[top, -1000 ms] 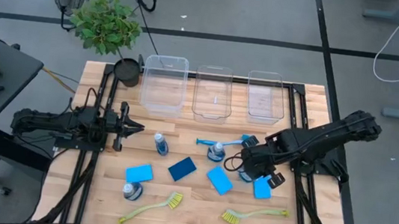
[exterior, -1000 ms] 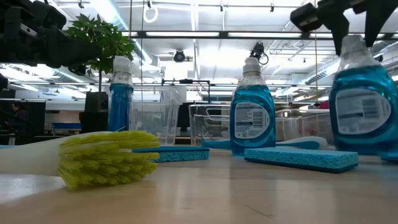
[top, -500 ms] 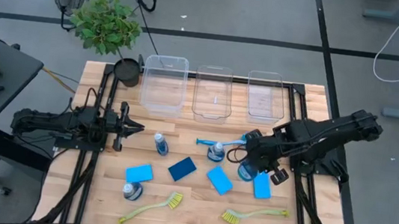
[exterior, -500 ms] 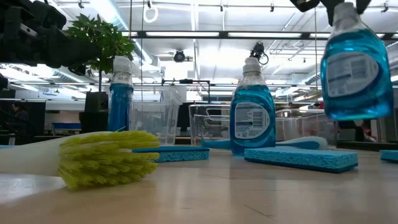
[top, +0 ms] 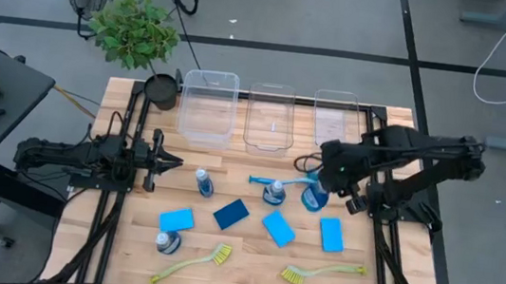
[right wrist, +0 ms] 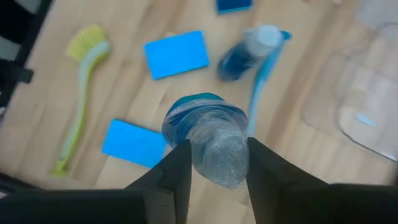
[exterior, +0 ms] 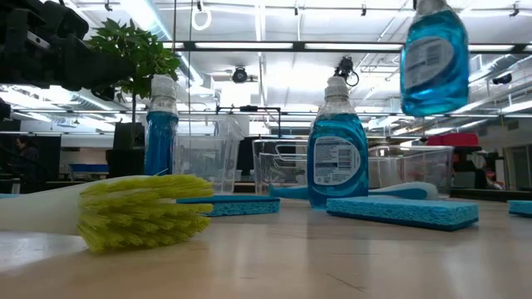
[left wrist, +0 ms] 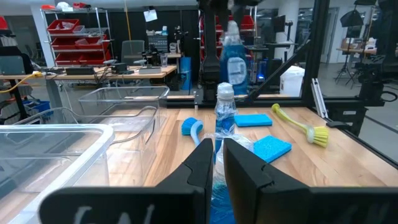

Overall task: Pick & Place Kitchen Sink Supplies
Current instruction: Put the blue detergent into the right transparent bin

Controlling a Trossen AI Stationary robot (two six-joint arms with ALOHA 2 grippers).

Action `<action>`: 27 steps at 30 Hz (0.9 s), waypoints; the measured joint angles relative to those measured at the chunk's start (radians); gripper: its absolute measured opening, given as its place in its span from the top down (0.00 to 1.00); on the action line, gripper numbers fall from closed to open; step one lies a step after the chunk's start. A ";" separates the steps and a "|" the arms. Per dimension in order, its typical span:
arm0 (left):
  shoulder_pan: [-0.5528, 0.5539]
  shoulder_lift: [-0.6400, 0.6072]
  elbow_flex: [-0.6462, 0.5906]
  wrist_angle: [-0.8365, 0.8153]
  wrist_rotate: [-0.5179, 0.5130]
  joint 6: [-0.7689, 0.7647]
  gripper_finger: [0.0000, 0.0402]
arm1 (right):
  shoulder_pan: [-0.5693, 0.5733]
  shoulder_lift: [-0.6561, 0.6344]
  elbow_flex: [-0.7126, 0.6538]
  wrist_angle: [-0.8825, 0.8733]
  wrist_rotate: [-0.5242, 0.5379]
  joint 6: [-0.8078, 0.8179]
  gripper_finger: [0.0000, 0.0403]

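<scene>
The blue bottle with a pale cap (exterior: 434,58) hangs pinched by its neck in the right gripper (right wrist: 214,163); it could slip and fall onto the table.

Open boards along the table's (top: 380,281) near edge right of the yellow-green brush (top: 319,272). Mid-table is crowded: an upright bottle (top: 273,192) beside the blue brush (top: 279,180), sponges (top: 278,228) close around it. Three clear bins (top: 270,117) wall off the far edge. The right gripper (top: 322,181), clamped on a lifted bottle (top: 315,197), hangs above that clutter.
</scene>
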 joint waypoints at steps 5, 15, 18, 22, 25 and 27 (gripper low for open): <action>0.000 0.000 0.000 0.000 0.000 0.000 0.89 | -0.070 0.000 0.041 -0.027 0.037 0.001 0.71; 0.000 0.000 0.000 0.000 0.000 0.000 0.89 | -0.282 0.000 0.054 -0.038 0.055 0.006 0.71; 0.000 0.000 0.000 0.000 0.000 0.000 0.89 | -0.360 0.000 0.054 -0.038 0.056 0.006 0.71; 0.000 0.000 0.000 0.000 0.000 0.000 0.89 | -0.460 0.000 0.054 -0.039 0.058 -0.001 0.71; 0.000 0.000 0.000 0.000 0.000 0.000 0.89 | -0.518 0.000 0.054 -0.039 0.059 -0.001 0.71; 0.000 0.000 0.000 0.000 0.000 0.000 0.89 | -0.550 0.000 0.054 -0.039 0.059 -0.001 0.71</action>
